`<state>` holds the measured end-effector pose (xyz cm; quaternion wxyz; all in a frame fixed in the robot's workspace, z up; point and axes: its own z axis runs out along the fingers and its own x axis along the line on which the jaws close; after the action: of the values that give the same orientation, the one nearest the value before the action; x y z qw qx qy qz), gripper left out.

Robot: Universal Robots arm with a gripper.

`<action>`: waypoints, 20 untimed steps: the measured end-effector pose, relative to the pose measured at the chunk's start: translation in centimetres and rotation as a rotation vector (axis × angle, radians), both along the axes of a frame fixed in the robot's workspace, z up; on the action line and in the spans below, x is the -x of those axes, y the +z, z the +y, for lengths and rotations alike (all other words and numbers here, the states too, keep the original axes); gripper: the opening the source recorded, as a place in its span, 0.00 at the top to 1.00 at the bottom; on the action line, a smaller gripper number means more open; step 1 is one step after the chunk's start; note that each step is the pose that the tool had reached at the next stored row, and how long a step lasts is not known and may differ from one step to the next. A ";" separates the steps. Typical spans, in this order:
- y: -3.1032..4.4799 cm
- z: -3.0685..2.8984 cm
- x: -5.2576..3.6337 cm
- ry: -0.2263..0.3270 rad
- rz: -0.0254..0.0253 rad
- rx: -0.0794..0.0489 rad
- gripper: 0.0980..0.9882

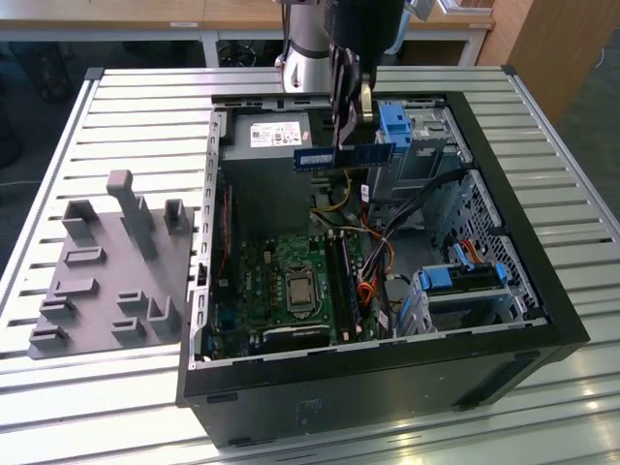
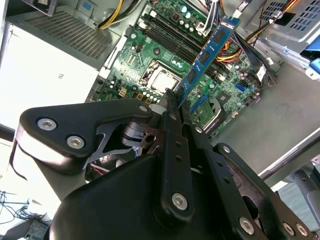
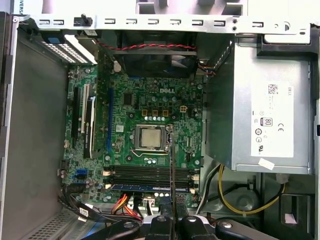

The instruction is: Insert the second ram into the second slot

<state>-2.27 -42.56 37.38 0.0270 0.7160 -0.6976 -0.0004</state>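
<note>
Clearly the gripper [image 1: 347, 145] is clamped on the ram [image 1: 315, 160], high over the case [image 1: 387, 387], long axis crosswise to the slots [image 3: 150, 172].

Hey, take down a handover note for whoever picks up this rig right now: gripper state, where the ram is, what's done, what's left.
Gripper: shut on the second ram.
Ram: held in the air above the open computer case, clear of the memory slots.
Done: stick is picked up; another blue stick appears seated in one slot.
Left: second ram is not yet in its slot.
</note>
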 end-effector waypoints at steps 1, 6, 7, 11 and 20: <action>0.00 -0.02 0.00 0.000 0.0000 0.001 0.96; 0.00 -0.12 0.00 0.000 0.0000 0.003 0.96; 0.00 -0.15 0.00 0.000 0.0000 0.004 0.96; 0.00 -0.25 0.00 0.000 0.0000 0.006 0.96; 0.00 -0.32 0.00 -0.010 0.0000 0.007 0.96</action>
<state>-2.27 -42.88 37.38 0.0296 0.7126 -0.7010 0.0020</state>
